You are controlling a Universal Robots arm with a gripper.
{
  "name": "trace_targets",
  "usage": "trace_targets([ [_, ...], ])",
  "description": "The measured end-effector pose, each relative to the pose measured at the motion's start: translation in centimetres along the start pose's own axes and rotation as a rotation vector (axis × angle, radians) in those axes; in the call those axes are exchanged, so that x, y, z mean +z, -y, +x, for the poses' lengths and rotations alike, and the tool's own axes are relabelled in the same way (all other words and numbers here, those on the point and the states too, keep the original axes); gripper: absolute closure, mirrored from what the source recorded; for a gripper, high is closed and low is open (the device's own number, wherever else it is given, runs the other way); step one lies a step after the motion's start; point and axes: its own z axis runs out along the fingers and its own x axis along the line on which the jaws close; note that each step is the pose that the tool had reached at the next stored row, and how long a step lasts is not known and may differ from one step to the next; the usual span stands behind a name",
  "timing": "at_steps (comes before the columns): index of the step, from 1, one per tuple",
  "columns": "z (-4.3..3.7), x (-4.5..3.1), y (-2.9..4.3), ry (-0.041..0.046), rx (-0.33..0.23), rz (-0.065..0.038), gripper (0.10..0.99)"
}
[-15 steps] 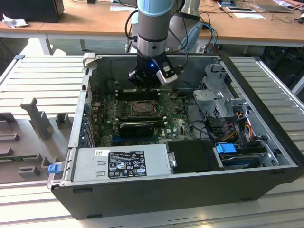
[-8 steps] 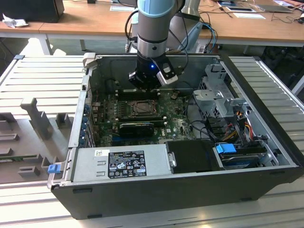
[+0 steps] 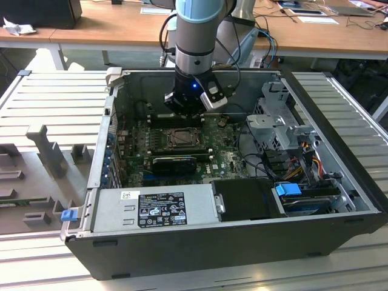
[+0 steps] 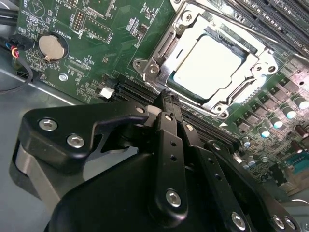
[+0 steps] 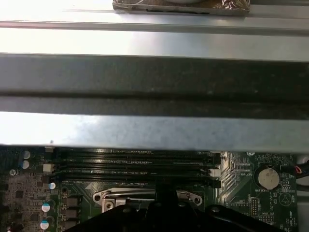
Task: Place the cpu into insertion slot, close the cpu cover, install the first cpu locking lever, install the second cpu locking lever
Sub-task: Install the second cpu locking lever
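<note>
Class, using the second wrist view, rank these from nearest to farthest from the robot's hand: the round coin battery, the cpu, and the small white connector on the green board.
1. The white connector, just ahead of the hand, beside the dark slots.
2. The cpu, seated inside its metal frame, beyond the fingertips.
3. The coin battery, far off near the board's edge by the cables.

The exterior view looks down from high, well back, over the open computer case (image 3: 242, 236), my arm entering from twelve o'clock. Both wrist views ride close above the motherboard (image 4: 96, 43), sharing its memory slots (image 5: 130, 164) and coin battery (image 5: 268, 178).
</note>
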Motion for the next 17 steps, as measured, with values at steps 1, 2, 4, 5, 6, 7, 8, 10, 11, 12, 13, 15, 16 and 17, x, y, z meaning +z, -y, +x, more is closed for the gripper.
trace_targets([
  [1,0.00,0.00,0.01,0.0000,0.000,0.000,0.980],
  [2,0.01,-0.04,0.02,-0.0002,0.000,0.000,0.980],
  [4,0.00,-0.24,-0.01,0.0000,0.000,0.000,0.980],
  [5,0.00,-0.38,-0.03,0.0000,0.000,0.000,0.980],
  [6,0.00,-0.57,-0.05,0.0000,0.000,0.000,0.980],
  [7,-0.01,-0.81,-0.08,-0.0001,0.000,0.000,0.980],
  [8,-0.01,-1.01,-0.10,-0.0001,0.000,0.000,0.980],
  [10,-0.01,-1.44,-0.15,-0.0001,0.000,0.000,0.980],
  [11,-0.01,-1.42,-0.14,0.0001,0.000,0.000,0.980],
  [12,-0.02,-1.44,-0.08,-0.0001,0.000,0.000,0.980],
  [13,-0.01,-1.45,-0.02,-0.0001,0.000,0.000,0.980],
  [15,-0.01,-1.47,0.16,-0.0001,0.000,0.001,0.980],
  [16,0.00,-1.48,0.21,0.0000,0.000,0.001,0.980],
  [17,0.00,-1.48,0.26,0.0000,0.000,0.001,0.980],
])
